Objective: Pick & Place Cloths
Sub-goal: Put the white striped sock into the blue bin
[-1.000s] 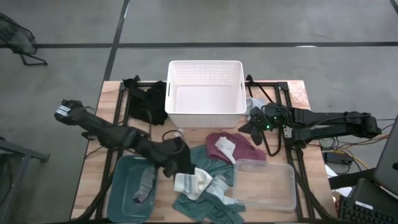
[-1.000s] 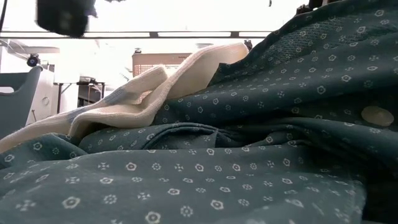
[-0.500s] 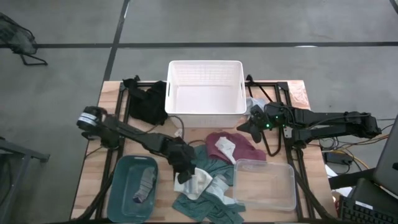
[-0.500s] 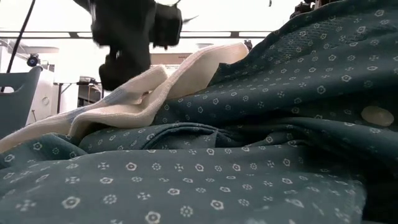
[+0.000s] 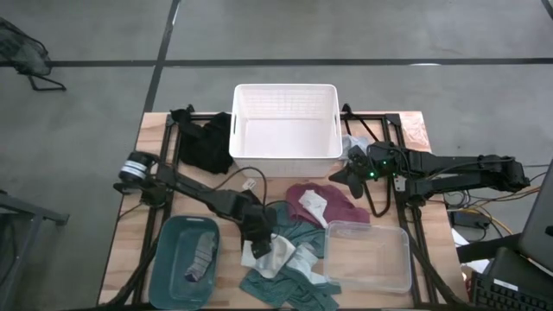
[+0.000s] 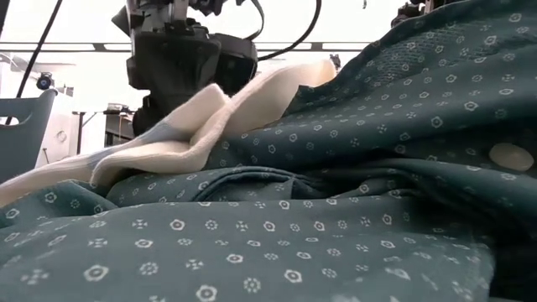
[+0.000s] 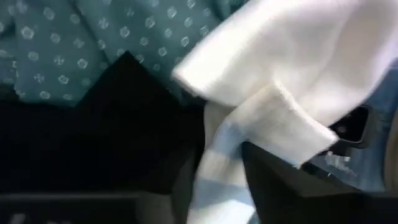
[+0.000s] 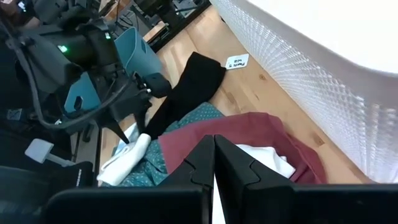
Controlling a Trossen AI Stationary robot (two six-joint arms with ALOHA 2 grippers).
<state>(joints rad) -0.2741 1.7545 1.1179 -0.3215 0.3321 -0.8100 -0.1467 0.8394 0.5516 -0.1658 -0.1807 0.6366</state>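
At lower centre of the high view, the left gripper (image 5: 257,244) sits on the white-grey sock (image 5: 275,253), which lies atop the teal patterned cloth (image 5: 289,281). Its fingers straddle the sock's fold; whether they pinch it I cannot tell. The right gripper (image 5: 339,176), fingers closed and empty, waits at right centre beside the white basket (image 5: 285,155).

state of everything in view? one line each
left gripper: down on the white cloth, fingers around its edge
right gripper: shut, empty, waiting by the white basket
white basket: empty
teal bin: holds a grey cloth
clear bin: empty
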